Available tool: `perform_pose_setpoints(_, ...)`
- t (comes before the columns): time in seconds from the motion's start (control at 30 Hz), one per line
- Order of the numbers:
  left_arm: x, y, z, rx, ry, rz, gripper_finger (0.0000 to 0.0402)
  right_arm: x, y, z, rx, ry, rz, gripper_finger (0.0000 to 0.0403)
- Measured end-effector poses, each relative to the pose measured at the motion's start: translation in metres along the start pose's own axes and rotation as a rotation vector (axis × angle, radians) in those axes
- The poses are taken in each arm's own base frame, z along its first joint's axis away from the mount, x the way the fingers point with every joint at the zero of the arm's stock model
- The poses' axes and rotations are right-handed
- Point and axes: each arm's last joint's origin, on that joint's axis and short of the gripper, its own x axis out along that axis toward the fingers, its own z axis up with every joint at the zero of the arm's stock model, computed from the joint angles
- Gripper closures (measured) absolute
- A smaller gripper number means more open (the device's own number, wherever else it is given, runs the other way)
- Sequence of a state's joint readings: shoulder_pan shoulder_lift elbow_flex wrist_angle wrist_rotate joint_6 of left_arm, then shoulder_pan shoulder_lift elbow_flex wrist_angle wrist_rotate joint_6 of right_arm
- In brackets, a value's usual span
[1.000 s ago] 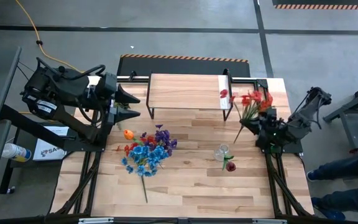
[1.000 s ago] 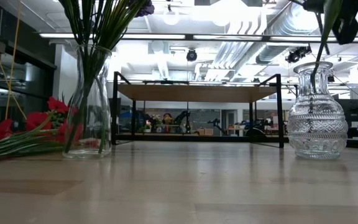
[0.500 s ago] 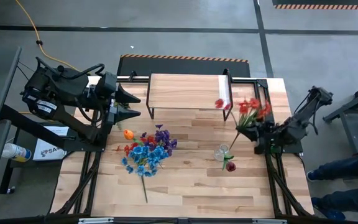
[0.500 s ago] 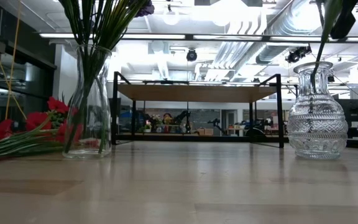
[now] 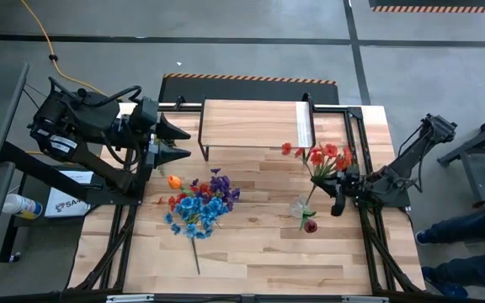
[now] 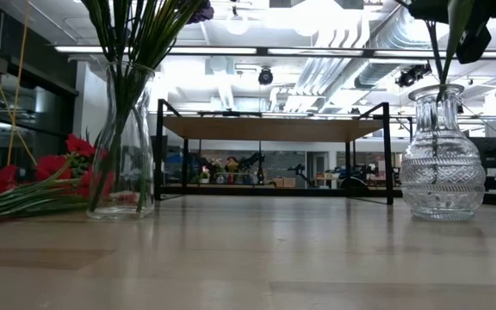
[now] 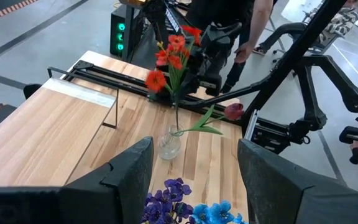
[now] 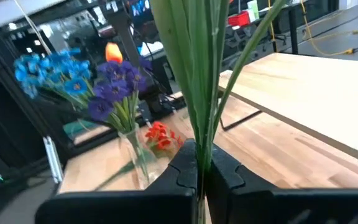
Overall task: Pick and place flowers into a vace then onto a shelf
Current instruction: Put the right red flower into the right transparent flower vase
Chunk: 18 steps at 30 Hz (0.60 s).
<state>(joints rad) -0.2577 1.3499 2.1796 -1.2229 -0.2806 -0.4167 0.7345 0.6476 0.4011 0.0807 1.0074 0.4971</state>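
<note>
My right gripper (image 5: 333,194) is shut on a red-bloomed spray of flowers (image 5: 318,156), which stands over the small round glass vase (image 5: 301,206) on the right of the table. Its stems reach down to the vase's mouth (image 6: 442,86). A dark red bloom (image 5: 311,225) droops out of that vase. A taller vase (image 6: 124,146) left of centre holds blue and purple flowers (image 5: 202,202). More red flowers (image 6: 24,185) lie on the table beside it. The shelf (image 5: 255,124) stands at the far edge. My left gripper (image 5: 183,141) hangs open above the table's left side. My right gripper pinches the bundle of green stems (image 8: 199,140) between its two fingers, below the red blooms. The fingers come in level from the table's right and lie across the stems. The spray stands nearly upright, with its lower end at the vase's mouth (image 7: 174,127).
An orange bloom (image 5: 173,181) lies near the left arm. Bare tabletop (image 5: 259,252) stretches along the near edge. A person (image 7: 229,18) stands beyond the table's right side, behind the right arm.
My right gripper has moved toward the table's near edge and a little left and down, staying shut. The red spray has come with it, from near the shelf's right end to above the small round vase.
</note>
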Motion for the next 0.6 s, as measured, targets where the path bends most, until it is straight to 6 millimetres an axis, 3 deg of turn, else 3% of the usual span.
perform_pose_setpoints(0.6, 0.0, 0.0, 0.0, 0.0, 0.0, 0.0, 0.0135, 0.0033, 0.0001, -0.0102, -0.06, 0.042, -0.031, 0.0403)
